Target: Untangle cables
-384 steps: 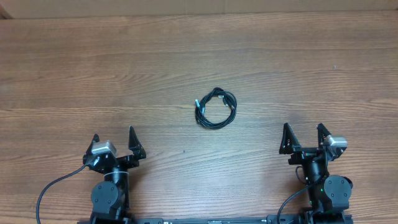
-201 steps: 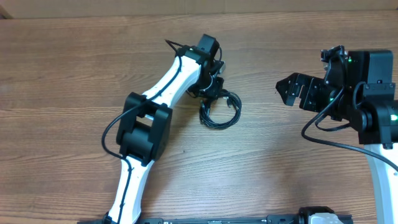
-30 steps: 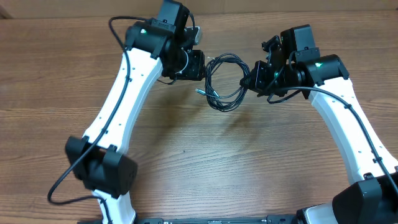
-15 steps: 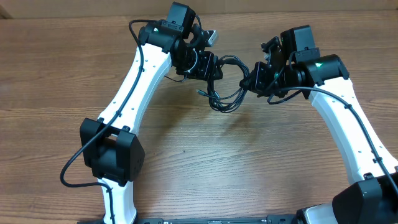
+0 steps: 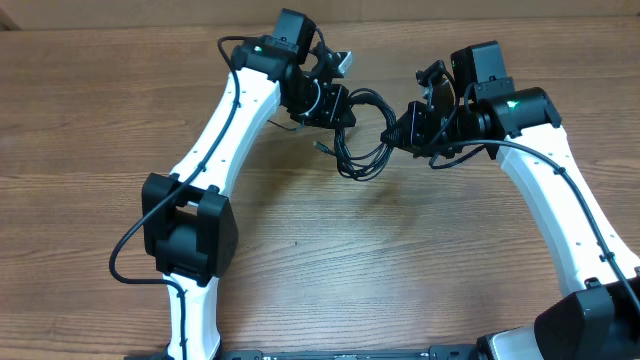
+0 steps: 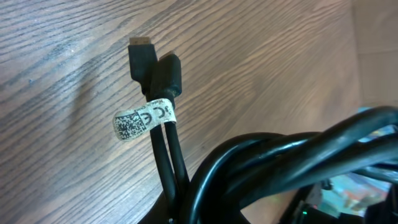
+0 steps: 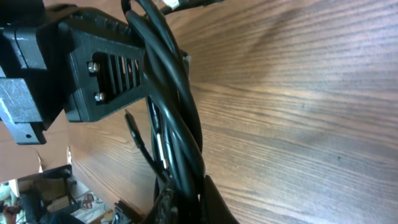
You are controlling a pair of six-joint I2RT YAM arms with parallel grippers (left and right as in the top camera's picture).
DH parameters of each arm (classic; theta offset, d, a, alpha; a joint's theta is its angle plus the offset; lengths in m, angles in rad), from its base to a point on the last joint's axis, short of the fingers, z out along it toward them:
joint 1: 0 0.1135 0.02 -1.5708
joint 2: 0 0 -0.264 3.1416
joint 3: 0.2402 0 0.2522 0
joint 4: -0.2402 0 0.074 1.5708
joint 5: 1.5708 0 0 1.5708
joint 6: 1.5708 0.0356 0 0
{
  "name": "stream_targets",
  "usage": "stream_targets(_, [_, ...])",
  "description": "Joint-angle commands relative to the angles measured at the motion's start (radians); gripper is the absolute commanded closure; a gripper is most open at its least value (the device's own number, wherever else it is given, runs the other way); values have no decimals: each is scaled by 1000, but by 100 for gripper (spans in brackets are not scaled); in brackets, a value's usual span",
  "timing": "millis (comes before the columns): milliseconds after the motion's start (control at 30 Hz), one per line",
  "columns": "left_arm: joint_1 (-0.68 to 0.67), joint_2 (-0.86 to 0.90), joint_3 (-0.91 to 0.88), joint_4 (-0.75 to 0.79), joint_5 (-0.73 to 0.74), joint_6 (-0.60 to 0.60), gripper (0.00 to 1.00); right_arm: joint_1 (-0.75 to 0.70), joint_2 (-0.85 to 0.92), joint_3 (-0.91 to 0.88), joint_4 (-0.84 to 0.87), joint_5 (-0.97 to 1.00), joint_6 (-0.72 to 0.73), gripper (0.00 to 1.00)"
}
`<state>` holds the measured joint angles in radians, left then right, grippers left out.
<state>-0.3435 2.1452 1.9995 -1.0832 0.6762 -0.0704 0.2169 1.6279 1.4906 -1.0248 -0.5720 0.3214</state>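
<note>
White label (image 6: 143, 118) on the thin black coiled cables (image 5: 362, 140) reads "CE" beside a code. I see both arms reaching inward, left fingers (image 5: 338, 104) and right fingers (image 5: 402, 128) clenched on the coil between them.

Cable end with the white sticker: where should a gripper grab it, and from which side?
Probably on the two black plugs just past the white label, pinched from either side: they stick out straight, clear of the cable bundle.
</note>
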Motion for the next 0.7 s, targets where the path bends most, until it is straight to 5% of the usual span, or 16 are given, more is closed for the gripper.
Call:
stream_targets(0, [79, -42, 27, -29, 82, -35, 96, 2, -21, 10, 11, 42, -3, 85])
stream_targets(67, [105, -62, 27, -80, 12, -159, 96, -2, -21, 10, 25, 74, -5, 57])
stream_targets(200, [121, -74, 27, -150, -224, -339, 96, -5, -23, 11, 76, -7, -28, 46])
stream_targets(333, [121, -74, 27, -192, -310, -453, 96, 41, -23, 10, 105, -85, -42, 45])
stream_targets(433, [121, -74, 27, -264, -494, -682, 96, 113, -21, 10, 116, -84, -41, 45])
stream_targets(667, [121, -85, 27, -354, -516, -889, 96, 265, 32, 1, 140, 138, 232, 58])
